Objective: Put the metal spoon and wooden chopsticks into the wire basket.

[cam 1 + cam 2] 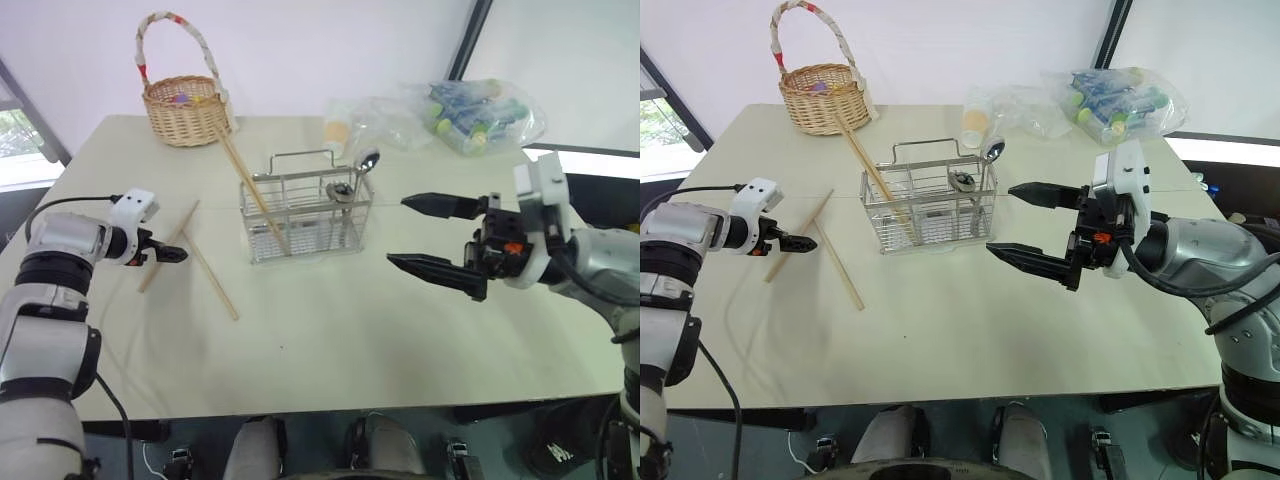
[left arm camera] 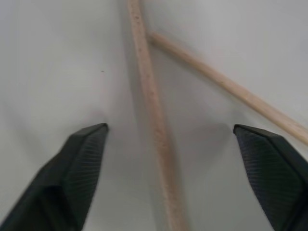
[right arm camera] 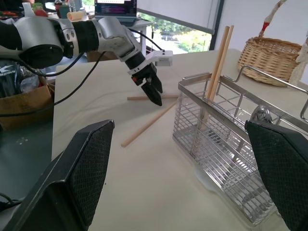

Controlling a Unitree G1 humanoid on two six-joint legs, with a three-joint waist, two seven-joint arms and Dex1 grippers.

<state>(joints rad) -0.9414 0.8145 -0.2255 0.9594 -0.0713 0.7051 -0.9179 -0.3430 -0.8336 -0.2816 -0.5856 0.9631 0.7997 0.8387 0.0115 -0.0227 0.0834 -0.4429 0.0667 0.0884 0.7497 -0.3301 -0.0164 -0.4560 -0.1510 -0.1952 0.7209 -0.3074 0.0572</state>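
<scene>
Right gripper [image 1: 432, 235] wide open, empty, left gripper [image 2: 168, 139] parted astride table chopstick [image 2: 153, 115], wicker basket [image 1: 185, 110] behind

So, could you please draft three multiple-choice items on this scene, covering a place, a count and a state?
1. Where is the metal spoon?
A. in the wire basket
B. on the table
C. in the wicker basket

2. How many wooden chopsticks lie flat on the table?
A. none
B. two
C. four

3. The right gripper is:
A. shut on the spoon
B. shut, holding nothing
C. open, holding nothing

Answers: 1 A, its bowl sticks up over the rim; 2 B, they lie by the left gripper; 3 C, its fingers stand wide apart.
</scene>
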